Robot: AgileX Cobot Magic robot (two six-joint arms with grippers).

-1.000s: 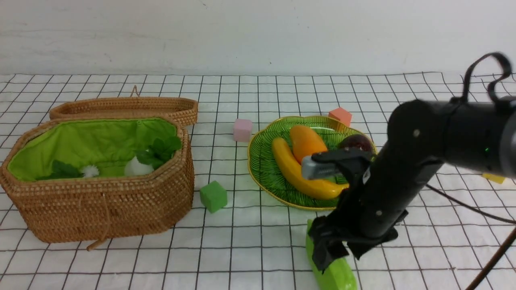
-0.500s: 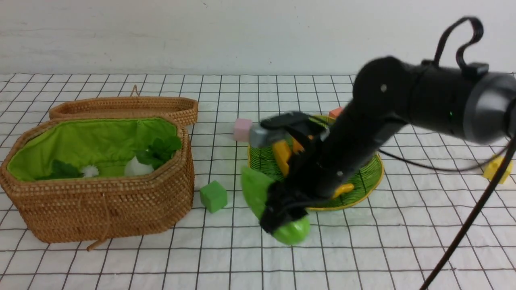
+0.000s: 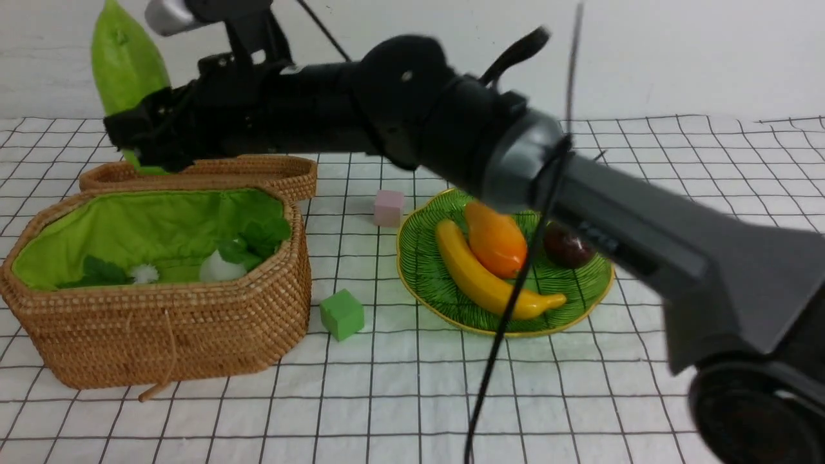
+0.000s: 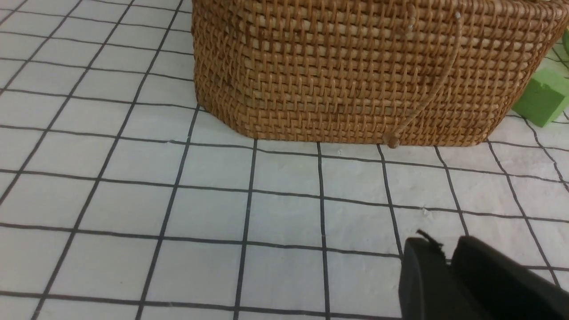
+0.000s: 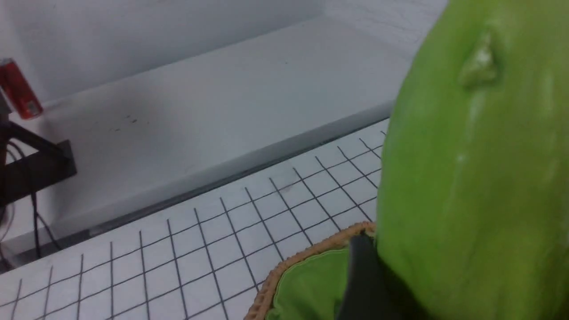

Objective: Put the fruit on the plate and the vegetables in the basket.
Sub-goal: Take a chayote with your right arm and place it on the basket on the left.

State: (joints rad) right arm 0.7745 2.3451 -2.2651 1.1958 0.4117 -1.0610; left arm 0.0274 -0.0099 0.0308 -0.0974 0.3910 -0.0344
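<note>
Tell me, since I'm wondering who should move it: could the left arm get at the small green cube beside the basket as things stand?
Probably yes. The green cube sits on open cloth past the corner of the basket, and nothing lies between it and the left tool, which hangs low nearby; the right arm is up over the basket.

black arm (image 3: pixel 399 109), grey link (loose black cable)

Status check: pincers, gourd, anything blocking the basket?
Right pincer shut on gourd, held high over the basket's far side. Left pincer shut, empty, low beside the basket. Radish already inside; nothing blocking the opening.
</note>
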